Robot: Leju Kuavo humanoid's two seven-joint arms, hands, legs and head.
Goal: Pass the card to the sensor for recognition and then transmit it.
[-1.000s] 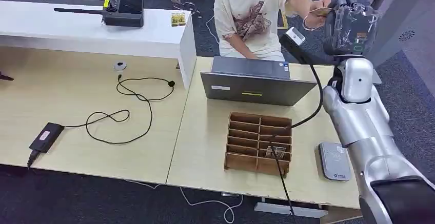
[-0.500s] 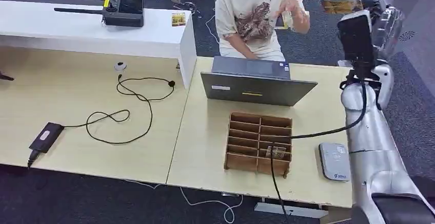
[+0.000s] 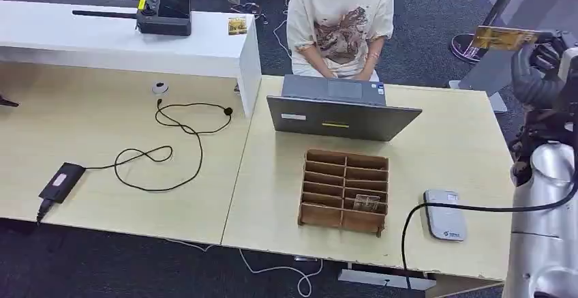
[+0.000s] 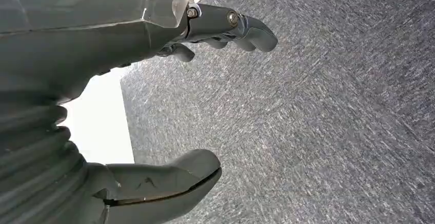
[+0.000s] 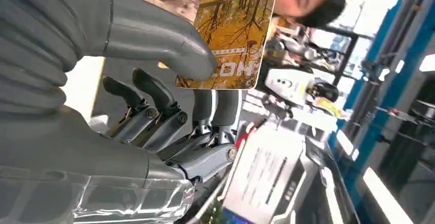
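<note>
The right hand point(image 3: 542, 73) pinches the card point(image 3: 508, 37) between thumb and fingers, raised at two o'clock of the desk point(image 3: 450, 134). It should lower the card flat over the sensor point(image 3: 444, 214) at five o'clock, keeping its pinch firm. The left hand point(image 4: 154, 80) hangs with fingers apart, holding nothing.

We see a glossy printed card point(image 5: 233, 26) under the smooth matt grey thumb of the right hand point(image 5: 169, 116), whose cover looks like ribbed rubber. The bench point(image 3: 123, 175) shows pale matt wood grain. The sorter point(image 3: 344, 190) looks like brown cardboard. The sensor point(image 3: 444, 214) is smooth grey plastic, the arm point(image 3: 545, 243) glossy silver. The floor point(image 4: 333, 121) is rough grey carpet.
</note>
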